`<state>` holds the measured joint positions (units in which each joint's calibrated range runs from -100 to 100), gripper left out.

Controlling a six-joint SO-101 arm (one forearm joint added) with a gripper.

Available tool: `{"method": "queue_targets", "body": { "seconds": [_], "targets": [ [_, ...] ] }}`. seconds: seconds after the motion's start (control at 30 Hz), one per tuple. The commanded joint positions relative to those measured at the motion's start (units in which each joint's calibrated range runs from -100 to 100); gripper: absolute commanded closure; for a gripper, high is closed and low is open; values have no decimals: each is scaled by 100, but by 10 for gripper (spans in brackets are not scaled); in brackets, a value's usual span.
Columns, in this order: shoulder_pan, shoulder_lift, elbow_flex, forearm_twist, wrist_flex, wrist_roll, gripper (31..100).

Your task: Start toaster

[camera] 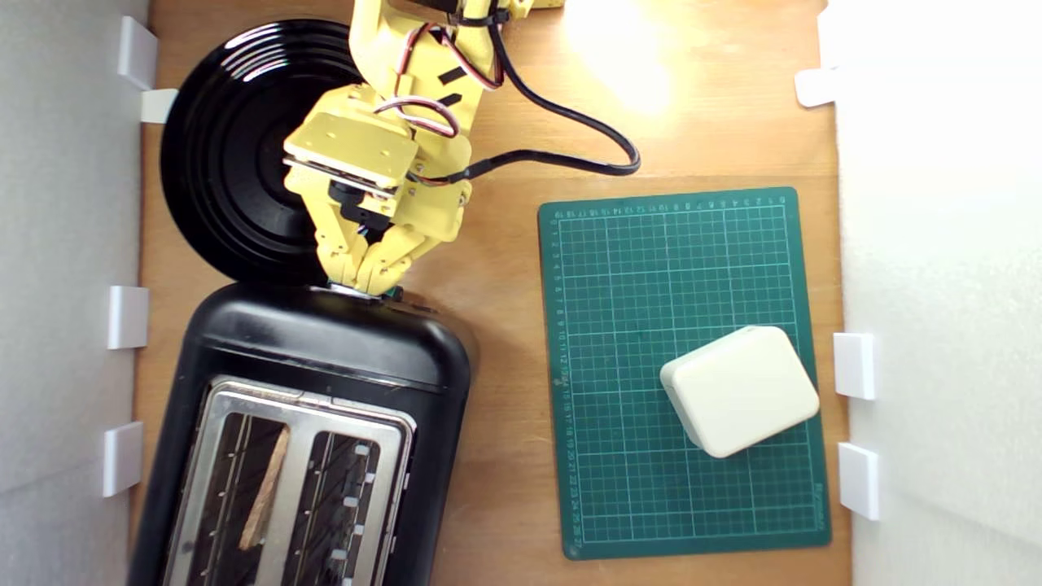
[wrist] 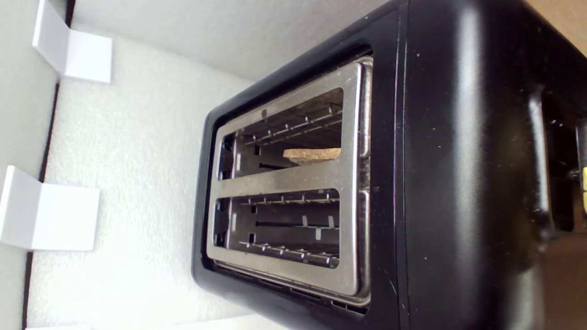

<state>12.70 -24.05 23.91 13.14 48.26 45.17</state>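
Note:
The glossy black toaster [camera: 326,350] lies at the lower left of the exterior view, its silver top plate [camera: 305,407] facing up. A slice of bread [camera: 266,488] stands in one slot, and the wrist view shows this bread [wrist: 312,155] low in the slot of the toaster [wrist: 458,183]. My yellow gripper [camera: 364,283] points down at the toaster's near end, its fingers drawn together with the tips touching the casing edge. A sliver of the teal-green lever [camera: 396,291] shows just beside the tips. One yellow fingertip [wrist: 584,190] peeks in at the wrist view's edge.
A round black ridged plate [camera: 220,155] sits behind the toaster, partly under the arm. A green cutting mat [camera: 684,260] with a white rounded box [camera: 739,389] lies at the exterior view's right. White foam walls [camera: 65,244] flank the wooden table. A black cable [camera: 570,122] trails from the arm.

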Motion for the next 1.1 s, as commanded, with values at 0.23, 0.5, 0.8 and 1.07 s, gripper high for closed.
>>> {"method": "queue_targets", "body": {
  "seconds": [0.23,0.5,0.8,1.07],
  "targets": [
    [-32,57,503,-114,-427,-100,989],
    [-24,507,458,-104,-453,-131,989],
    [135,915,521,-123,-898,-136,989],
    [159,1423,521,-245,-933,-147,989]
  ]
}}
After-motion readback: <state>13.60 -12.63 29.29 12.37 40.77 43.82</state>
